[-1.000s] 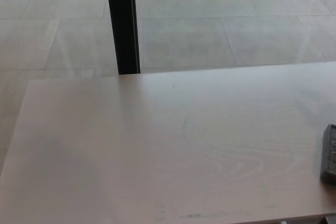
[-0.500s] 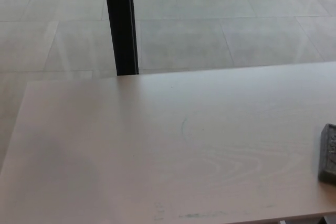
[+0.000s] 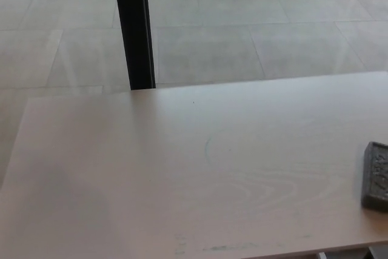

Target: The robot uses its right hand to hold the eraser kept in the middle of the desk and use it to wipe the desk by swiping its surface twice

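A dark grey eraser [image 3: 376, 176] lies flat on the pale wooden desk [image 3: 182, 174], at the right edge of the head view and partly cut off by it. Faint greenish marks show on the desk: a short curved stroke [image 3: 207, 145] near the middle and a smear [image 3: 227, 247] by the front edge. Neither of my hands shows in the picture.
A black vertical post [image 3: 133, 28] stands behind the desk's far edge, left of centre. Grey tiled floor [image 3: 254, 22] lies beyond. The desk's left edge runs down the picture's left side.
The post and the desk's far left corner have shifted slightly left and down, so the camera moved. A little more of the eraser shows at the right edge. Nothing on the desk has moved.
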You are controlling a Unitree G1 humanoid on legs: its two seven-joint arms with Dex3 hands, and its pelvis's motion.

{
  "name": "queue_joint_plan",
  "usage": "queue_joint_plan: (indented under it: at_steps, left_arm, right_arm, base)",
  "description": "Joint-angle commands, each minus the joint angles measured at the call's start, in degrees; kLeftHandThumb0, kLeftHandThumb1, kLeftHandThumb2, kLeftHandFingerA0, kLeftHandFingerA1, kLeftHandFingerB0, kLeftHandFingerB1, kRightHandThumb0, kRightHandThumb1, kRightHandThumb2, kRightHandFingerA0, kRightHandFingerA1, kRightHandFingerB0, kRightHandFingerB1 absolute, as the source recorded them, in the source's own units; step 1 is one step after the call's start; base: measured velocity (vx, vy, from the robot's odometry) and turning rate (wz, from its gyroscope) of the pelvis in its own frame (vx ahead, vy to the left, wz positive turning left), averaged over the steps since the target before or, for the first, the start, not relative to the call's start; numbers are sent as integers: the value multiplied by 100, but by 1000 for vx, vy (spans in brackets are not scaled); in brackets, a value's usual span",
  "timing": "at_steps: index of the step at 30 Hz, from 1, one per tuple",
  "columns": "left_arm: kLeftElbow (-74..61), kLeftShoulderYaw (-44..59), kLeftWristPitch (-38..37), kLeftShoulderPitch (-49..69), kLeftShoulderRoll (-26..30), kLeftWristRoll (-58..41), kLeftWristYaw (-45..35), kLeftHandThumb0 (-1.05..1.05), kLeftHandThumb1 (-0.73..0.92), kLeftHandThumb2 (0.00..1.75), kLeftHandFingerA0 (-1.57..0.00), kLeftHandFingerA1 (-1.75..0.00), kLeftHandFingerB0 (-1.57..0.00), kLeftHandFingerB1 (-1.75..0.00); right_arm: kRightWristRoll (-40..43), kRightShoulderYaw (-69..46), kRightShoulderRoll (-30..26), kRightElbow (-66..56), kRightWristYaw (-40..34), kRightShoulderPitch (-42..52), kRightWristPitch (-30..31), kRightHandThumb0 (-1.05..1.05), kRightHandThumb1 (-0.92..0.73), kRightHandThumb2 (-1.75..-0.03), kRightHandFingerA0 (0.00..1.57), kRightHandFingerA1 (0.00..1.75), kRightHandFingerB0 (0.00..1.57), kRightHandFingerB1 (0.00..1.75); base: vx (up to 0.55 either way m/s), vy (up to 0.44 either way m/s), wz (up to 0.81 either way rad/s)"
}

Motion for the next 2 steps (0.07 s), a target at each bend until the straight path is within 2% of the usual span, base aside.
queue_joint_plan:
  at_steps: [1,2]
  left_arm:
    - [-49,-146,-207,215,121,234,366,-34,40,82,-77,-82,-57,-67]
    - [-52,-146,-222,250,117,229,358,-34,40,82,-77,-82,-57,-67]
  right_arm:
    - [-107,576,209,570,-443,167,-1085,-56,-44,-53,85,77,68,70]
    - [-74,603,198,595,-436,198,-1115,-56,-44,-53,85,77,68,70]
  base:
    - [0,0,0]
    - [0,0,0]
